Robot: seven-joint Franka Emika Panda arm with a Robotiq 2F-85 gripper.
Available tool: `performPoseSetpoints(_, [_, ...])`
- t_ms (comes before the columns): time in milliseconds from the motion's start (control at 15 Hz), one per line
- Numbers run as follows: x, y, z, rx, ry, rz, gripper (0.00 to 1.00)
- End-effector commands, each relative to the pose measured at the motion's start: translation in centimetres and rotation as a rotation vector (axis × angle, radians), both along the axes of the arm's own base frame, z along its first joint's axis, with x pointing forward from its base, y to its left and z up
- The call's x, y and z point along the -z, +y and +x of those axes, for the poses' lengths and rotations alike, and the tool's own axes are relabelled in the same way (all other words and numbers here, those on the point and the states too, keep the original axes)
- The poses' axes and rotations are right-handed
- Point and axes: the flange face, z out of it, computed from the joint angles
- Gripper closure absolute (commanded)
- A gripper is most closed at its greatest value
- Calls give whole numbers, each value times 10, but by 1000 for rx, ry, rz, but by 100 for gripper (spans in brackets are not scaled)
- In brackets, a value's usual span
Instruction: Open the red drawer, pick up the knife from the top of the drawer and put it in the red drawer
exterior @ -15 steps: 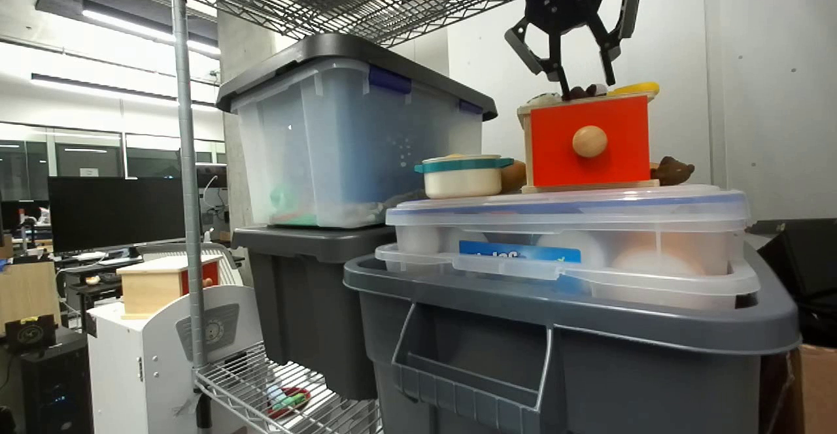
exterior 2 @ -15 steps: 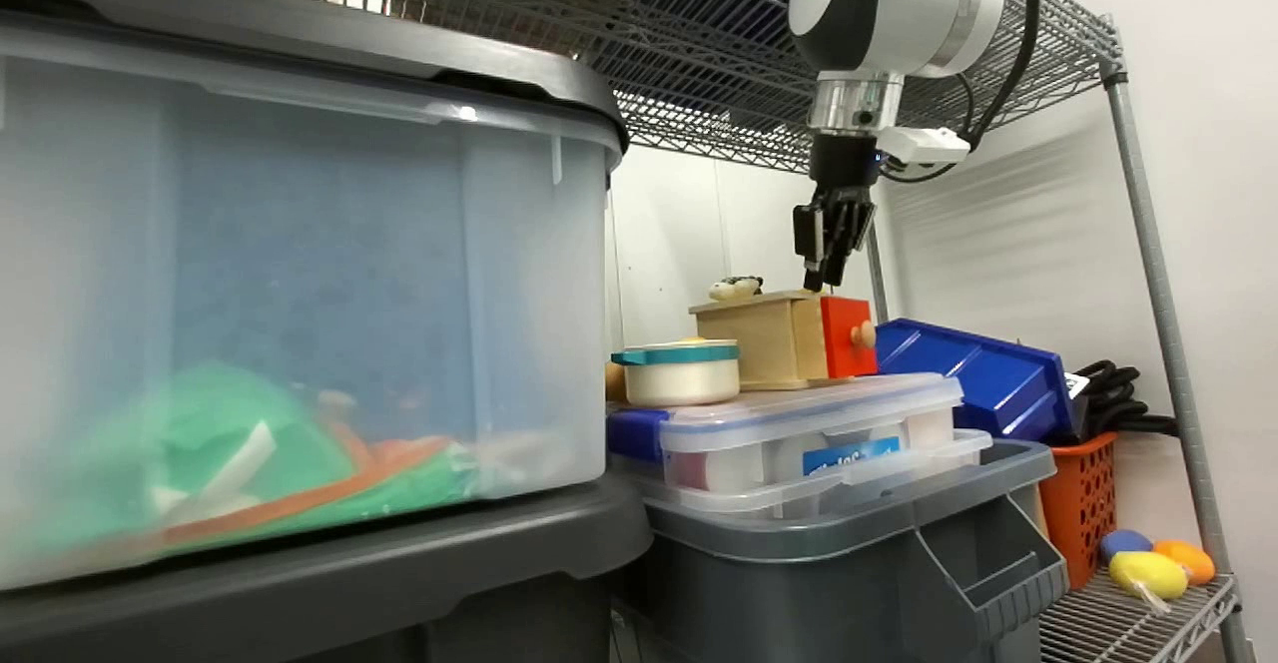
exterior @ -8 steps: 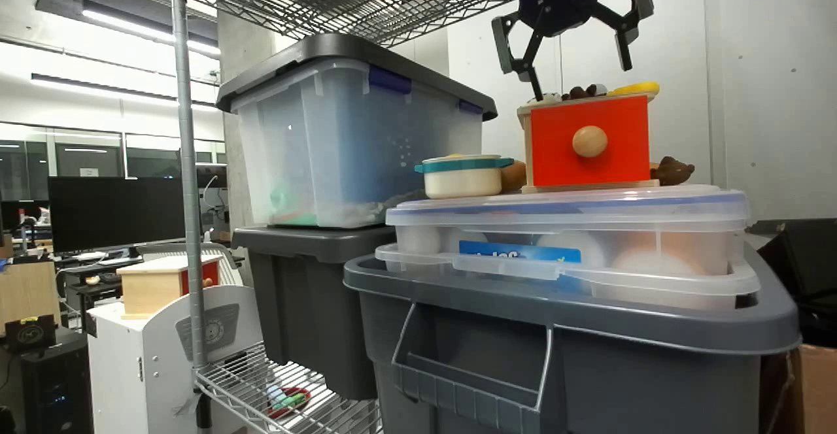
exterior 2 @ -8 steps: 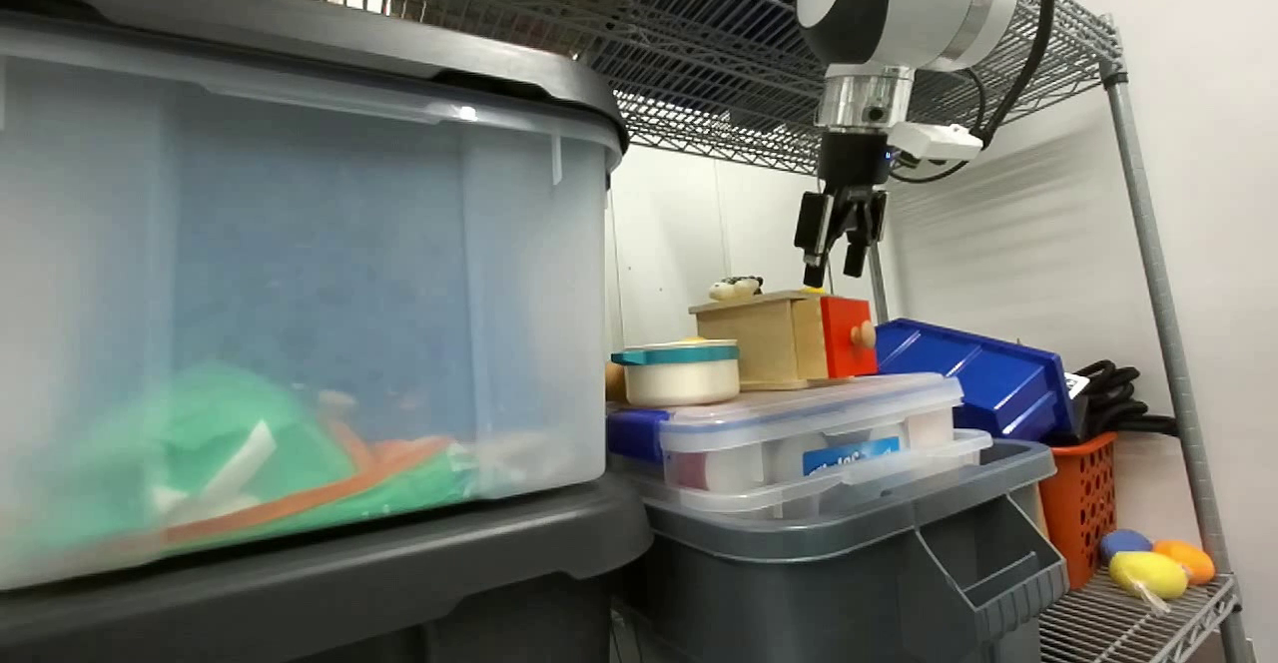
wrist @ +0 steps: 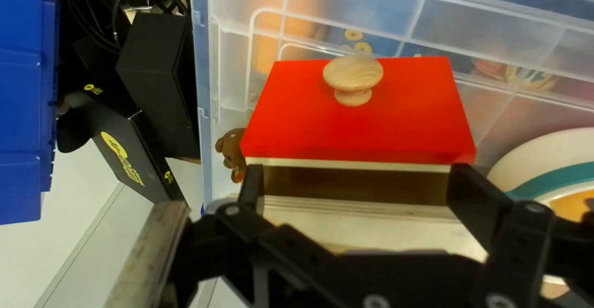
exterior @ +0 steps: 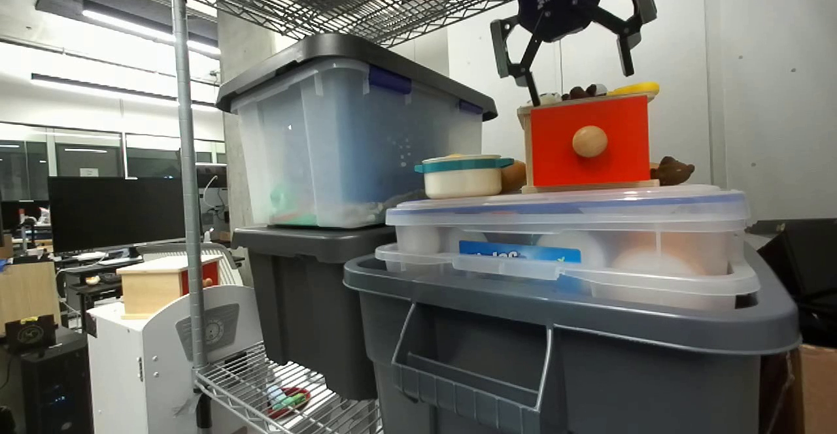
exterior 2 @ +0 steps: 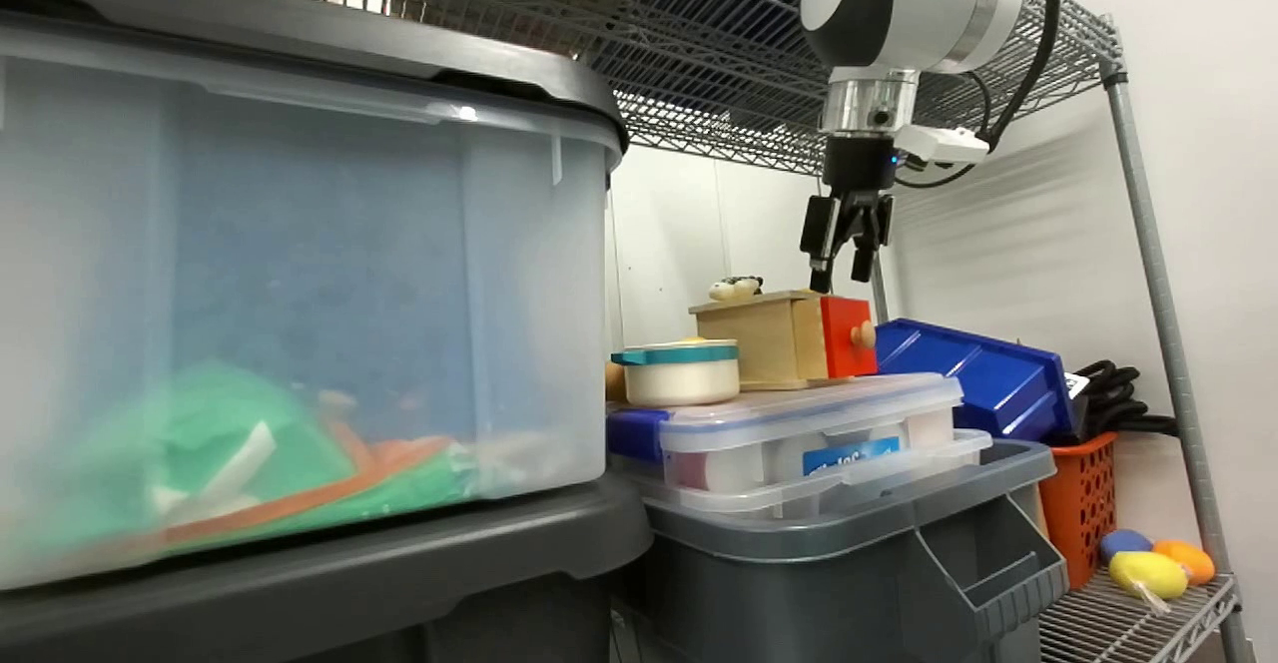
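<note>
We find the red drawer (wrist: 359,125) partly pulled out: in the wrist view a dark slot shows behind its front, and in an exterior view that front stands out from the box (exterior 2: 749,343). What we take for the knife (exterior: 634,87), a yellow piece too small for us to make out well, lies on top of the box, at the right end as we face the knob (exterior: 590,141). Some brown and white lumps (exterior: 584,92) sit just left of it.

The gripper (exterior: 581,86) hangs over the box, fingers spread wide with nothing between them, one toward each end of the slot. We cannot tell whether the fingertip at the left end touches the wood.

Opening the drawer looks to us like the step in hand; the knife has yet to be picked up. If the slot is roomy enough, which we cannot judge from here, our next move should be to raise the gripper, shift it right until the knife lies between the fingers, and come down without knocking the lumps. If it is too narrow, we would first want to draw the drawer out more toward the near side, by its knob or upper edge.
</note>
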Motion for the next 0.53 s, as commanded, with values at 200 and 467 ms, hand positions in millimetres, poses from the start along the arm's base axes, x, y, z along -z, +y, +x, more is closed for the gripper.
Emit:
performPoseSetpoints(200, [-6, -9, -6, -12, 15, -28, 0])
performPoseSetpoints(467, [0, -14, -6, -16, 29, -40, 0])
